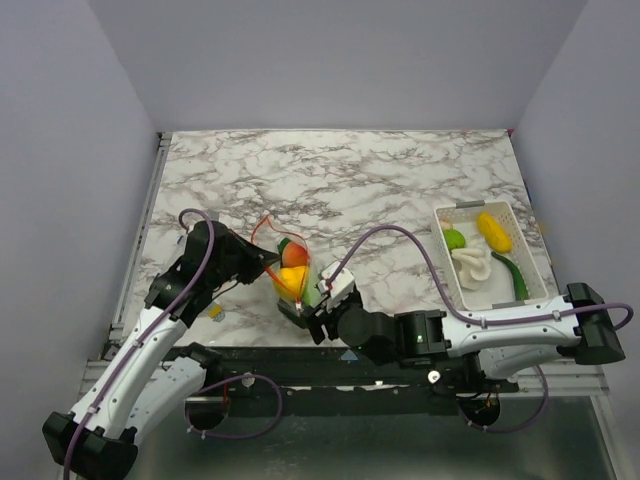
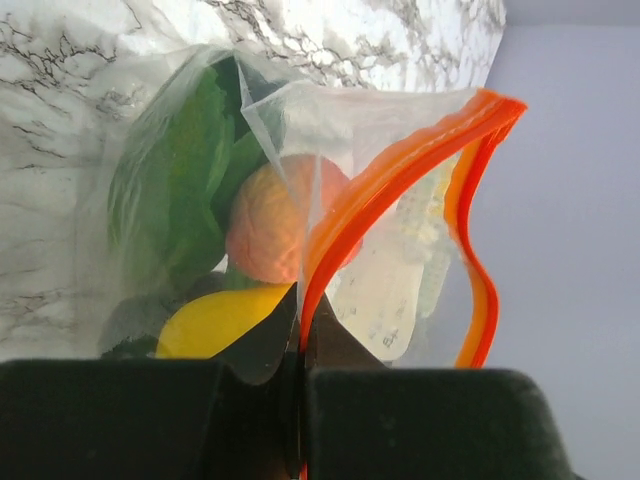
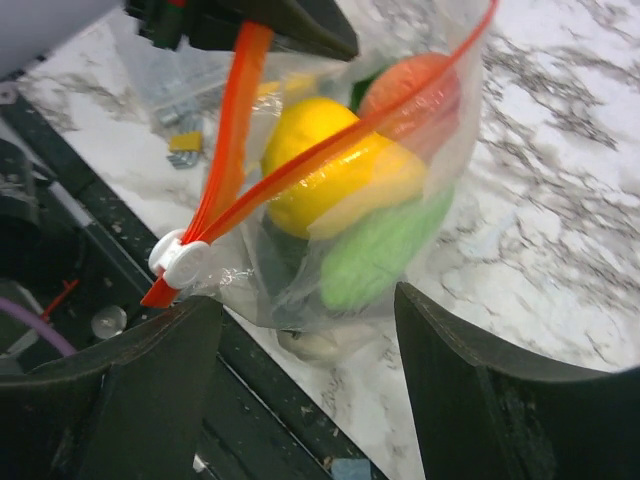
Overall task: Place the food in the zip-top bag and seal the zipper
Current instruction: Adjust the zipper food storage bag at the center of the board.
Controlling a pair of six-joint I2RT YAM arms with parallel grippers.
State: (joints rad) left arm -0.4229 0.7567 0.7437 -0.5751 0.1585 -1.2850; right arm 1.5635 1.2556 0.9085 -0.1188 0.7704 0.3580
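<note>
At the counter's (image 1: 400, 180) near edge, your right pincer (image 3: 305, 350) is spread about the lower end of the bag (image 1: 290, 270), food (image 3: 330, 170) inside; your left pincer (image 2: 300, 340) pinches its zipper (image 2: 400, 170). Farther right, the tray (image 1: 443, 262) holds more pieces.

Upright clear floppy plastic bag (image 1: 291, 272) holds orange-red peach (image 2: 268, 226), yellow piece (image 3: 322, 160), leafy green vegetable (image 2: 168, 190); red-orange zipper strip (image 2: 400, 170) gaping, unsealed.
</note>
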